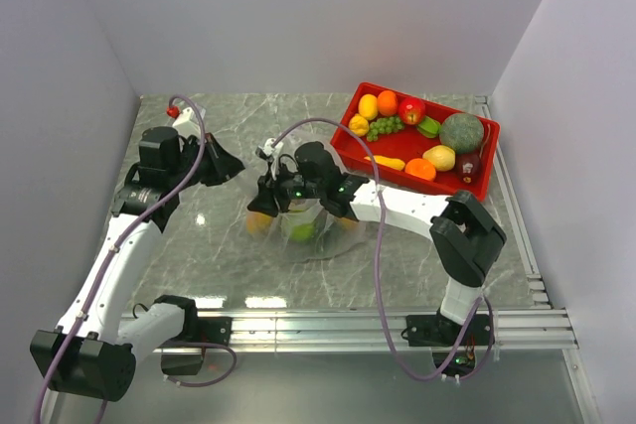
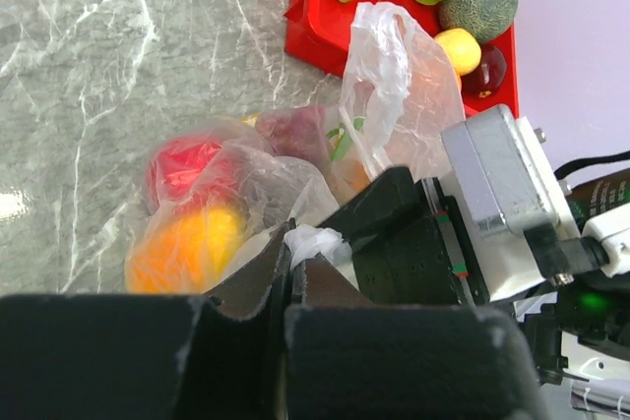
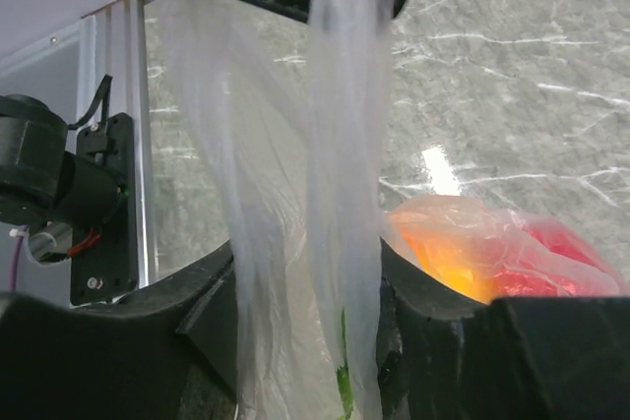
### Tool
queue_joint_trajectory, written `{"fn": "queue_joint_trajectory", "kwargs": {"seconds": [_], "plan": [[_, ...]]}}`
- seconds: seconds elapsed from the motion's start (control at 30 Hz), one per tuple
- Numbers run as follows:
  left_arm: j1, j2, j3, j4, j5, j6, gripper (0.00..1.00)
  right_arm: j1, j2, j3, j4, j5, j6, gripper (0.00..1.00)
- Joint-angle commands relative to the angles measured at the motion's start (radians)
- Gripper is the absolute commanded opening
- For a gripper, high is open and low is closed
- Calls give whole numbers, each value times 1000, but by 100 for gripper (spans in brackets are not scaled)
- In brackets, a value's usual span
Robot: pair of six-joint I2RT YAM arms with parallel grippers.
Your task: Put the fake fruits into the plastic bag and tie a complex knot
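Observation:
The plastic bag lies mid-table with fake fruits inside: a red one, an orange one and something green. My left gripper is shut on a twisted whitish bunch of the bag's film. In the top view it sits left of the bag. My right gripper hovers over the bag, jaws apart. Two stretched strands of film hang loose through the gap. Whether the film forms a knot I cannot tell.
A red tray at the back right holds several more fruits, among them a melon, grapes and an apple. A loose flap of bag film stands up near the tray. White walls close in the table.

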Motion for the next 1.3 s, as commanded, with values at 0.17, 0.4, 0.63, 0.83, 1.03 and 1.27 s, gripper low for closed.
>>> {"fn": "queue_joint_trajectory", "kwargs": {"seconds": [0.17, 0.4, 0.63, 0.83, 1.03, 1.27], "plan": [[12, -65, 53, 192, 40, 38, 2, -59, -17, 38, -336, 20, -71, 80], [12, -64, 42, 195, 46, 33, 2, -70, -97, 125, -441, -31, -74, 91], [12, -55, 53, 198, 49, 25, 2, -70, -97, 80, -474, 33, -159, 91], [12, -53, 59, 195, 58, 32, 2, -70, -106, 118, -449, 136, -162, 96], [12, -56, 43, 201, 79, 19, 1, -85, -198, 98, -264, 121, -91, 98], [12, -58, 50, 195, 78, 27, 1, -96, -170, 141, -288, 41, -53, 99]]}}
